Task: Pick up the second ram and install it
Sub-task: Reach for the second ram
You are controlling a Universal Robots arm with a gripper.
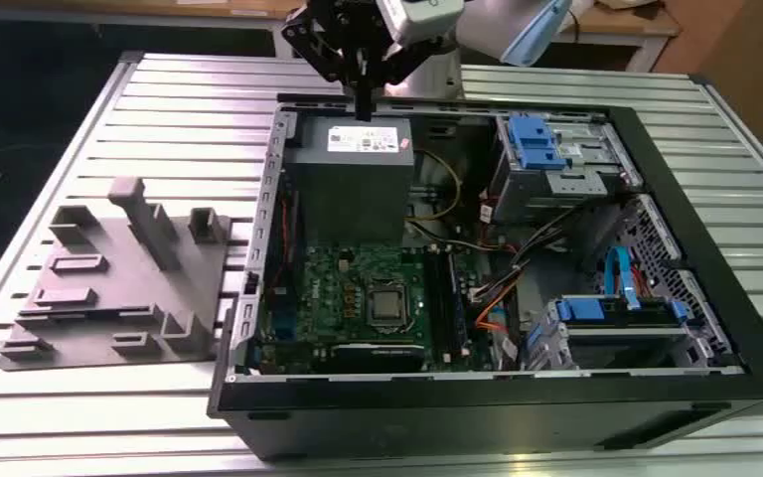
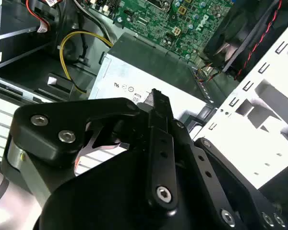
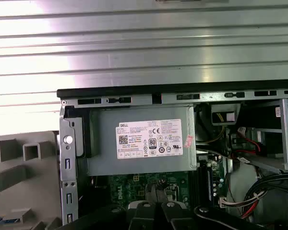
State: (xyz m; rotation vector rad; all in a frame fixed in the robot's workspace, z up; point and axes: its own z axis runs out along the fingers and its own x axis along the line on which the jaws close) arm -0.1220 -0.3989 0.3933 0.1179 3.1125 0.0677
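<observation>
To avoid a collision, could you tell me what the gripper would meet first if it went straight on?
Probably the grey power supply, near its labelled end; the gripper points down at it. Depth is unclear, so the case rim is possible.

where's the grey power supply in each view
Exterior view: power supply in the far corner of the case, beside the green motherboard.
Second wrist view: grey box with a white label, against the motherboard.
First wrist view: labelled box between case rim and motherboard.
Shared landmark: the green motherboard.
</observation>
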